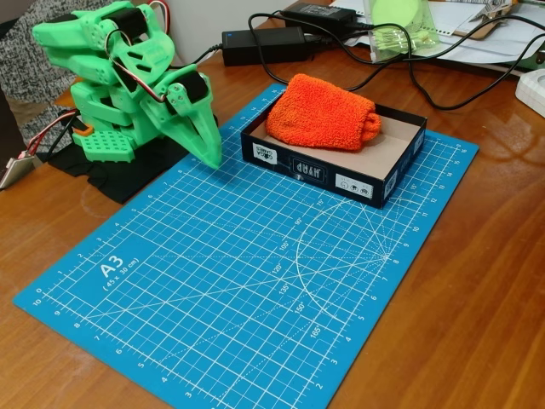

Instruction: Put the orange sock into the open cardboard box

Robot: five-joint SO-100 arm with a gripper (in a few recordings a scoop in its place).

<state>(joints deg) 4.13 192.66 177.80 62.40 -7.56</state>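
Orange and fuzzy, the orange sock (322,112) already lies in the open cardboard box (336,168), looking soft, light, best pinched mid-lump, while the green arm's fingers (204,146) rest pressed together beside it.

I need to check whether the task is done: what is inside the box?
The orange sock lies inside the box, filling its left part in the fixed view; bare tan floor shows to its right. The floor under the sock is covered.
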